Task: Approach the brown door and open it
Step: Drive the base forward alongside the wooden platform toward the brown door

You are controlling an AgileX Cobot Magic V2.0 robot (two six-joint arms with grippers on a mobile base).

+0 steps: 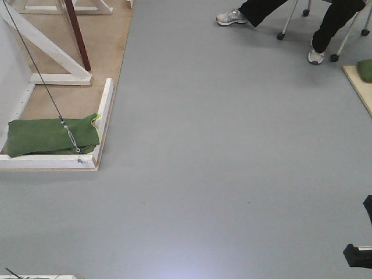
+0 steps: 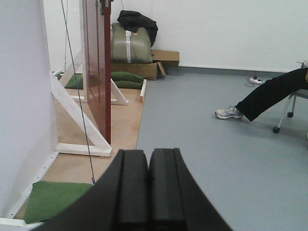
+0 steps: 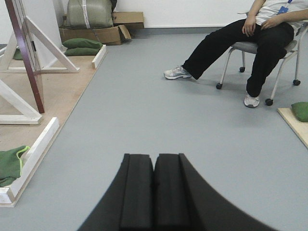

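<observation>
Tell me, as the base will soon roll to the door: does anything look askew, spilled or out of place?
Nothing looks spilled or broken. The brown door stands upright in its white braced frame. Only oddity: a seated person stretches one leg out over the grey floor, right of the door.

No words, numbers or brand marks can be read in any view. The blue badge (image 3: pixel 284 9) on the seated person (image 3: pixel 240 41) is too small to make out, and the cardboard boxes (image 3: pixel 108 33) show no legible print.
</observation>
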